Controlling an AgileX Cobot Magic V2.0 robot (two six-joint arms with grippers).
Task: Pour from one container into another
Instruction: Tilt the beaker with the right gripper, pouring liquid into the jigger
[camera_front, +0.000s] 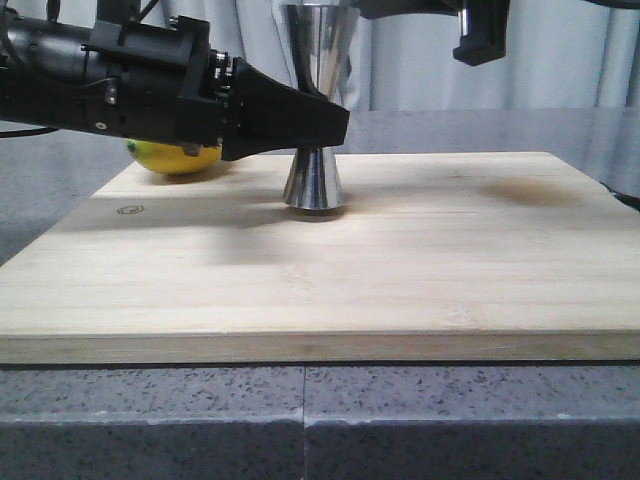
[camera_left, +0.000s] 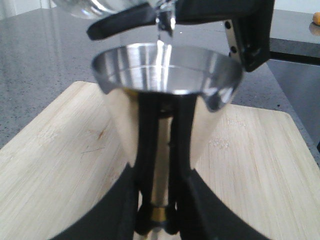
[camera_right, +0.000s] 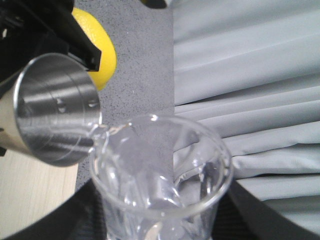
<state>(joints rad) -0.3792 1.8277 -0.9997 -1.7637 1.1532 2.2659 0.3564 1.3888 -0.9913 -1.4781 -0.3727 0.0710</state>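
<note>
The steel jigger (camera_front: 313, 178) stands upright on the wooden board (camera_front: 420, 270). My left gripper (camera_front: 338, 125) is shut on its narrow waist, and the gold band (camera_left: 159, 214) shows between the fingers. My right gripper (camera_right: 162, 222) is shut on the clear glass beaker (camera_right: 160, 165), which it holds tilted with its lip over the jigger's upper cup (camera_left: 165, 70). A thin clear stream (camera_left: 162, 36) runs from the lip into the cup. In the front view the beaker is above the frame, and only a black finger (camera_front: 480, 35) of the right gripper shows.
A yellow lemon (camera_front: 180, 157) lies on the board's far left, behind the left gripper. The board rests on a grey speckled counter (camera_front: 300, 420). A pale curtain (camera_right: 250, 75) hangs behind.
</note>
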